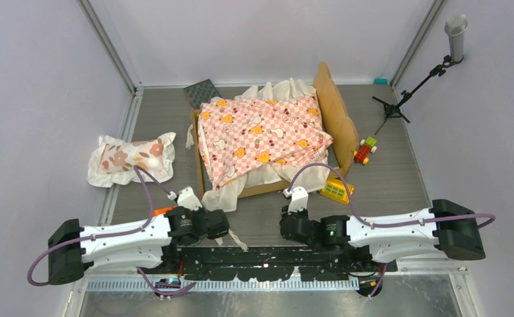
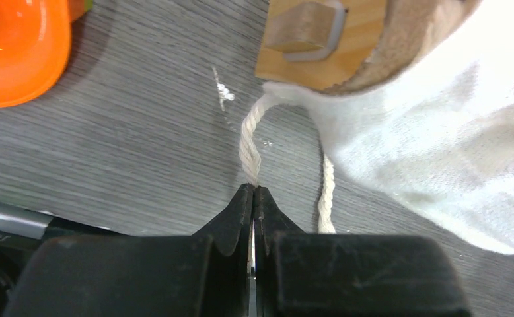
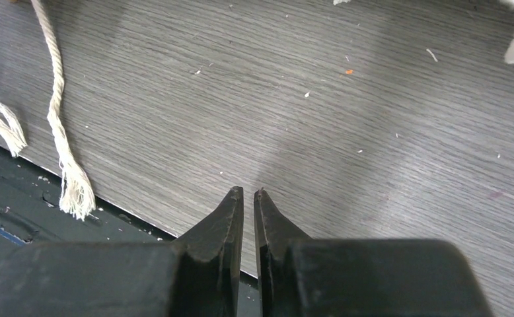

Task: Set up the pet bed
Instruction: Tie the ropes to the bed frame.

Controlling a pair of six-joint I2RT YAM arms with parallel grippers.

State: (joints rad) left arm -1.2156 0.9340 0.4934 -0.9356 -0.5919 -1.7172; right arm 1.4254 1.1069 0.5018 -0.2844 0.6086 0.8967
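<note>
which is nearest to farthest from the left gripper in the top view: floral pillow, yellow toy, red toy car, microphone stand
From the left gripper in the top view:
1. floral pillow, to its far left on the table.
2. yellow toy, to its right, by the pet bed's near corner.
3. red toy car, farther right, beside the headboard.
4. microphone stand, far right corner.

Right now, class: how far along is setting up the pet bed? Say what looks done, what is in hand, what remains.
Done: the checkered sheet covers the pet bed. In hand: the left gripper is shut on a white cord at the bed's corner. Left: the floral pillow lies on the table, apart from the bed; the right gripper holds nothing.
</note>
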